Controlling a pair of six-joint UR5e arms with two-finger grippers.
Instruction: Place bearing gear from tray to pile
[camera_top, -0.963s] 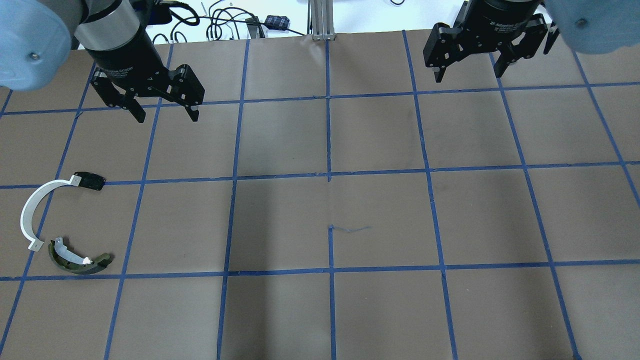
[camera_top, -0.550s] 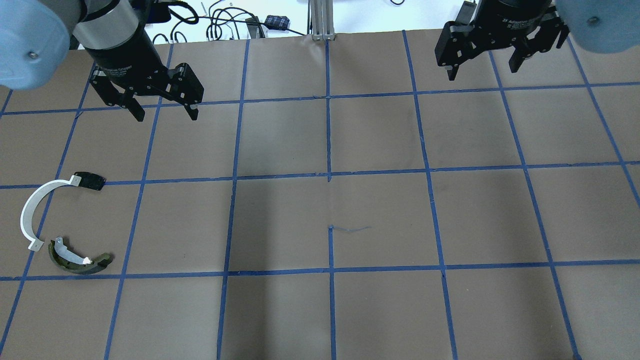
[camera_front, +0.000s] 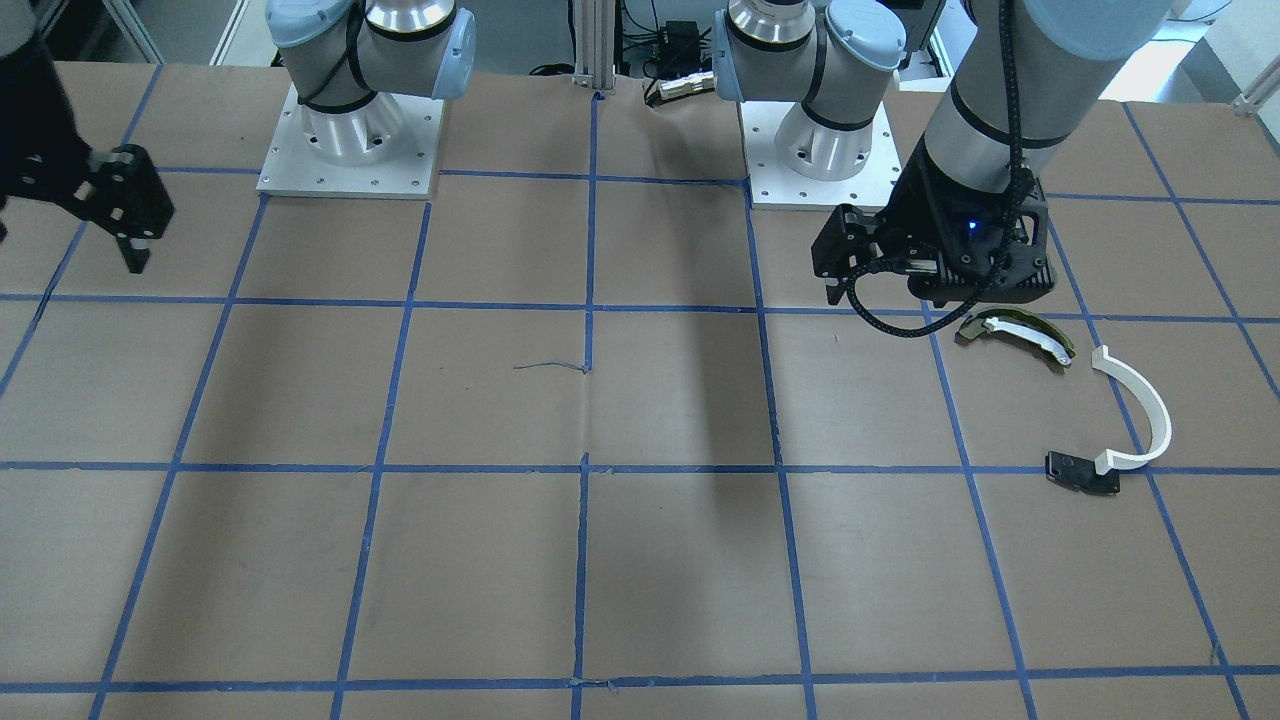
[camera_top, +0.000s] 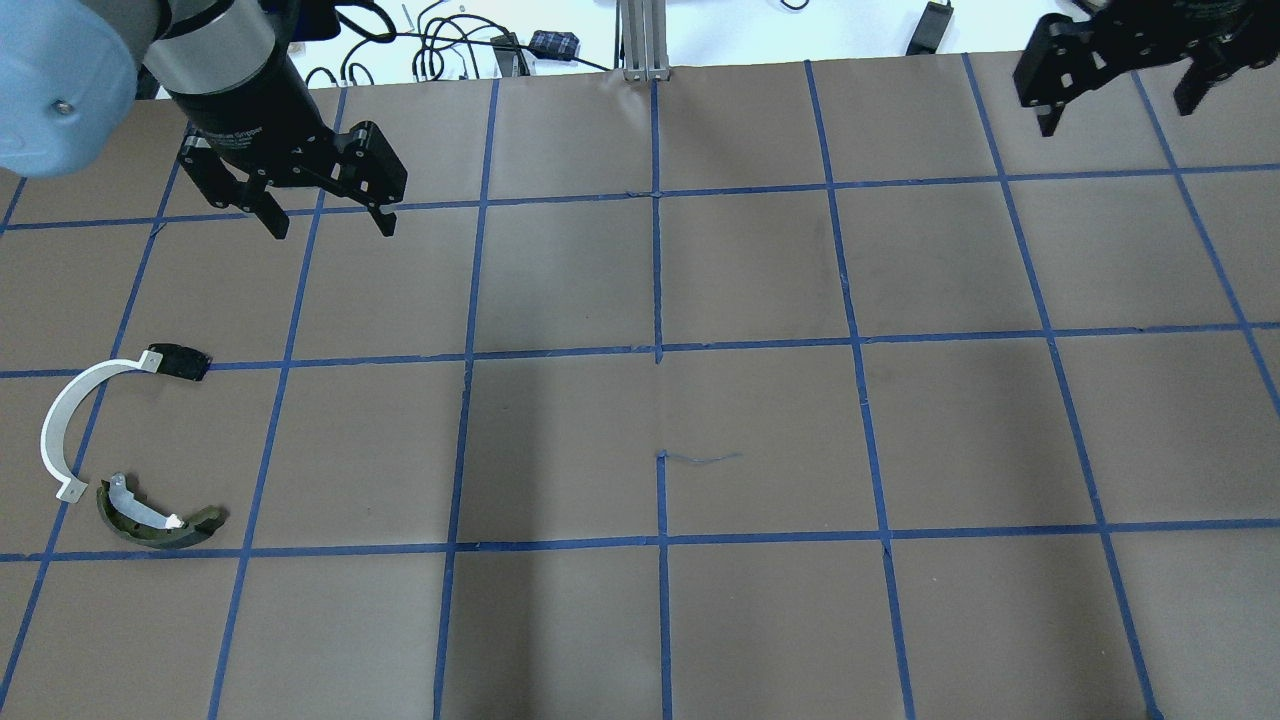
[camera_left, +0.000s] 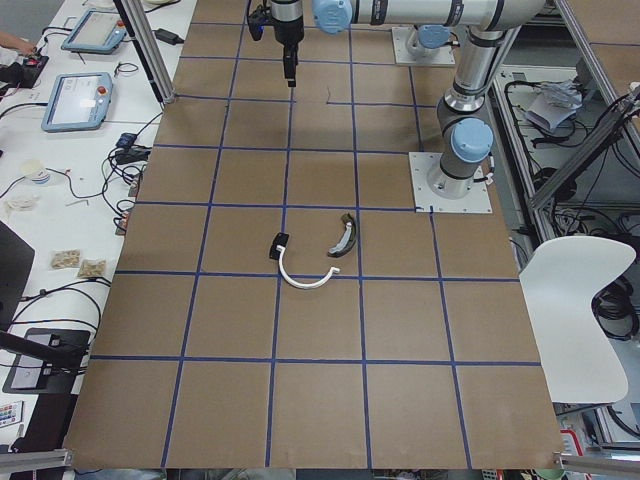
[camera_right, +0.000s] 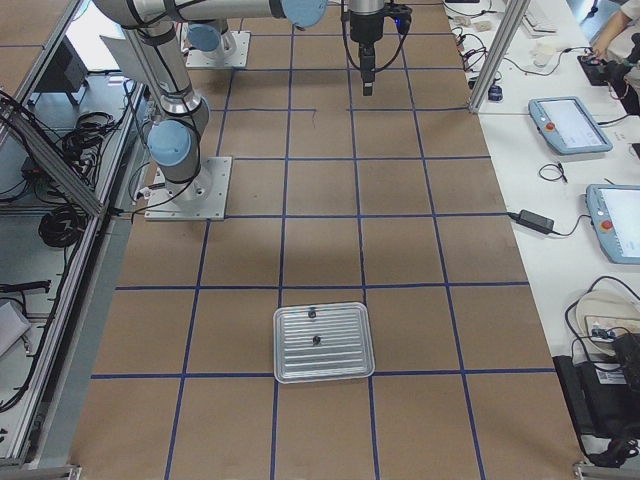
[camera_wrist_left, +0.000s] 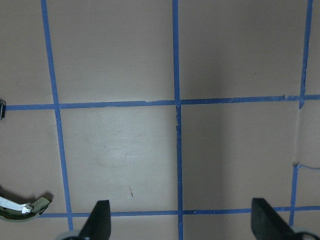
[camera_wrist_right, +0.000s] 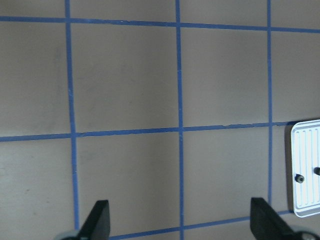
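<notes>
- I see two small dark bearing gears (camera_right: 316, 340) lying on the ribbed, shiny metal tray (camera_right: 340, 368) near the table's right end.
- The pile sits by the table's left end: a white half-ring arc (camera_top: 48, 430), a flat black bracket (camera_top: 180, 361) and an olive-and-white curved piece (camera_top: 150, 530).
- My left gripper (camera_top: 325, 215) and right gripper (camera_top: 1118, 108) both hang spread wide and empty.

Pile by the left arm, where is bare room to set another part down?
Bare paper lies inside the curve of the white half-ring arc, between the black bracket and the olive-and-white curved piece. The taped squares beside them are also bare. Crowded where the arc's ends reach the bracket and that piece.
</notes>
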